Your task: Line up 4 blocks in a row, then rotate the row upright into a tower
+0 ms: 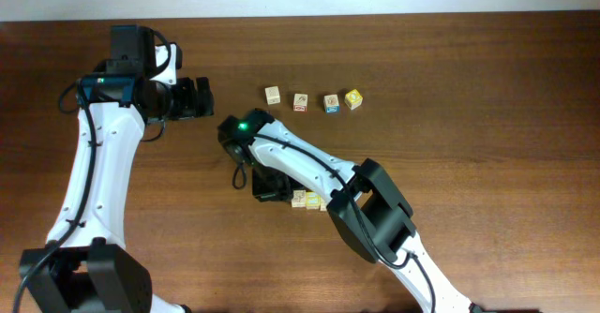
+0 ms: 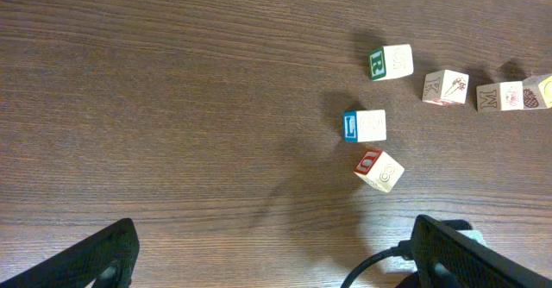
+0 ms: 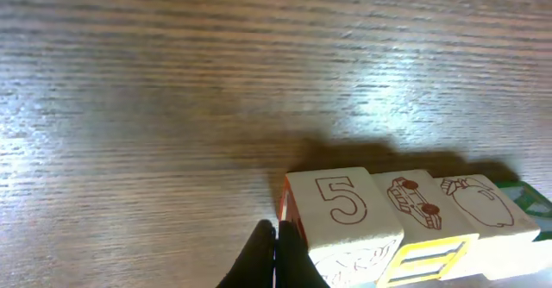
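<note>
Four blocks lie in a row at the back: a pale one (image 1: pixel 273 95), a red-marked one (image 1: pixel 300 101), a blue-marked one (image 1: pixel 331 103) and a yellow one (image 1: pixel 353 98). The left wrist view shows the same row, starting at a green-lettered block (image 2: pixel 392 62), with a blue-faced block (image 2: pixel 364 125) and a red-faced block (image 2: pixel 379 169) nearer. More blocks (image 1: pixel 307 200) sit side by side by my right gripper (image 1: pixel 287 196). The right gripper (image 3: pixel 276 252) is shut and empty, its tips against the red-orange left face of the "5" block (image 3: pixel 345 206). Beside that block is a car block (image 3: pixel 420 203). My left gripper (image 1: pixel 204 97) hangs wide open, holding nothing.
The right arm (image 1: pixel 309 163) stretches diagonally over the table's middle, and its cable (image 2: pixel 379 266) shows by the left gripper's right finger (image 2: pixel 457 249). A third pale block (image 3: pixel 479 203) and a green-edged one (image 3: pixel 533 200) continue the near row. The brown wooden table (image 1: pixel 487 163) ends at a white wall behind.
</note>
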You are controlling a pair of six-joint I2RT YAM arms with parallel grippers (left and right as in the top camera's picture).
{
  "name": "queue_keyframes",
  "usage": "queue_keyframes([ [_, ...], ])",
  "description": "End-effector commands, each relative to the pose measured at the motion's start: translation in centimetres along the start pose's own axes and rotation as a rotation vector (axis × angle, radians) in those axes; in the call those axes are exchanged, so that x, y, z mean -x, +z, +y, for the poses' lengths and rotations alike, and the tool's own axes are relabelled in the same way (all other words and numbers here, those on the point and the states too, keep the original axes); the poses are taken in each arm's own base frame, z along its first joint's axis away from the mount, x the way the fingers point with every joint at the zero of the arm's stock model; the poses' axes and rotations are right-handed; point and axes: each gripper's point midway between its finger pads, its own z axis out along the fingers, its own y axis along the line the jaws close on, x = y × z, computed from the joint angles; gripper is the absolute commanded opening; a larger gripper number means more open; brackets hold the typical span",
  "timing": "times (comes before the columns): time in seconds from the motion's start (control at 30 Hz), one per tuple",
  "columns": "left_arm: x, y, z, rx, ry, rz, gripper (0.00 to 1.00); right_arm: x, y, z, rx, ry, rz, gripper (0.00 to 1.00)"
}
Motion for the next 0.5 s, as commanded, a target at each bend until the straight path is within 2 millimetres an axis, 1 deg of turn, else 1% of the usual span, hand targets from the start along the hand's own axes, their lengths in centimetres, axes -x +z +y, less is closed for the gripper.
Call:
queue_keyframes([
  [0.0, 0.6, -0.3, -0.4, -0.016, -0.006, -0.015, 0.99, 0.2, -2.2, 0.3, 0.059, -0.018, -0.018, 0.04],
  [0.07, 0.6, -0.3, -0.4, -0.016, -0.006, -0.015, 0.99, 1.1, -5.8, 0.4, 0.127, -0.033, -0.09, 0.05],
  [0.1, 0.6, -0.3, -0.4, -0.016, -0.006, -0.015, 0.99, 1.6, -8.3, 0.2, 0.167, -0.031, -0.14, 0.05],
  [0.13, 0.6, -0.3, -0.4, -0.016, -0.006, -0.015, 0.99, 2.2, -11.3, -0.5, 0.213, -0.033, -0.198, 0.05],
  [0.17, 0.6, -0.3, -0.4, -0.016, -0.006, -0.015, 0.99, 2.5, -14.3, -1.6, 0.252, -0.029, -0.255, 0.05],
  [0.2, 0.6, -0.3, -0.4, -0.016, -0.006, -0.015, 0.99, 2.6, -16.4, -2.7, 0.28, -0.022, -0.296, 0.05],
  [0.27, 0.6, -0.3, -0.4, -0.016, -0.006, -0.015, 0.99, 2.3, -21.6, -6.3, 0.333, -0.005, -0.404, 0.06],
  [0.3, 0.6, -0.3, -0.4, -0.016, -0.006, -0.015, 0.99, 1.8, -23.3, -8.1, 0.341, 0.013, -0.445, 0.05],
  [0.33, 0.6, -0.3, -0.4, -0.016, -0.006, -0.015, 0.99, 0.9, -25.3, -10.6, 0.346, 0.043, -0.494, 0.05],
  [0.4, 0.6, -0.3, -0.4, -0.016, -0.006, -0.015, 0.99, -1.0, -27.9, -14.1, 0.35, 0.06, -0.564, 0.05],
  [0.47, 0.6, -0.3, -0.4, -0.016, -0.006, -0.015, 0.99, -2.9, -30.4, -15.9, 0.387, 0.058, -0.638, 0.05],
])
